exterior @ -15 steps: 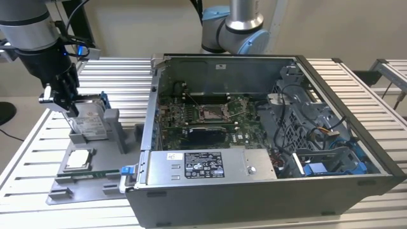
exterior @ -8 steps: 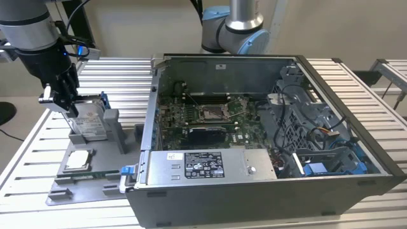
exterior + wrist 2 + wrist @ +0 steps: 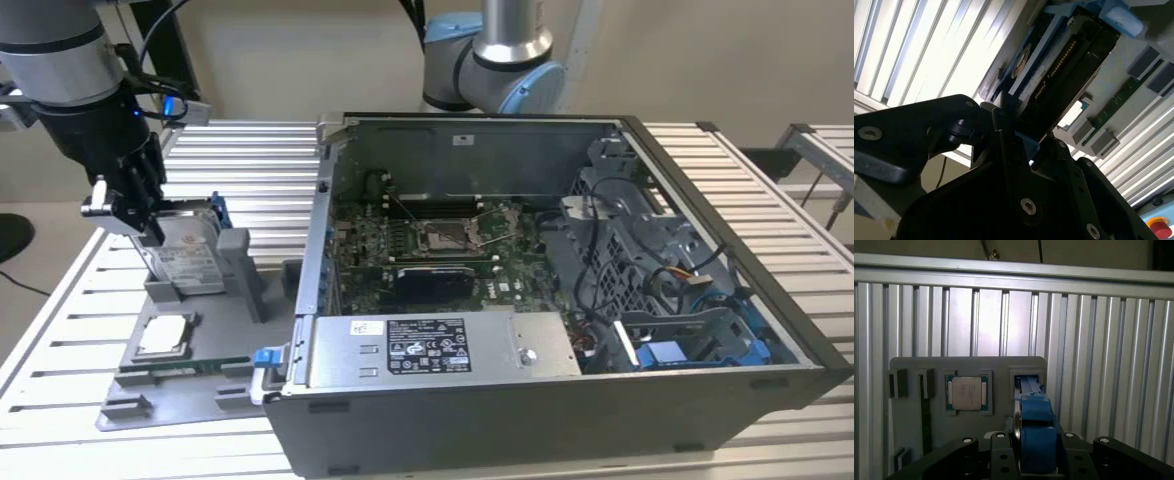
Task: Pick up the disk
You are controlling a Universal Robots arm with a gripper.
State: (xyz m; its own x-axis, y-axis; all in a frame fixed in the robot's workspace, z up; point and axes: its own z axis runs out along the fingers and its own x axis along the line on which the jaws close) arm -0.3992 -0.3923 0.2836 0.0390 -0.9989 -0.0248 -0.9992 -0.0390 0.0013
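I am pinching the disk (image 3: 187, 252) by its top edge in my end effector (image 3: 134, 212). It is standing upright in the fixture (image 3: 200, 345) slot, at the exterior view's left of the case (image 3: 561, 300). Risk: pulling tilted, jamming against slot walls, bracket slipping free.

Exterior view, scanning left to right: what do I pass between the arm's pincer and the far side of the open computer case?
disk standing on edge, gripped by the pincer -> grey upright post of the fixture -> grey power supply box -> blue bracket
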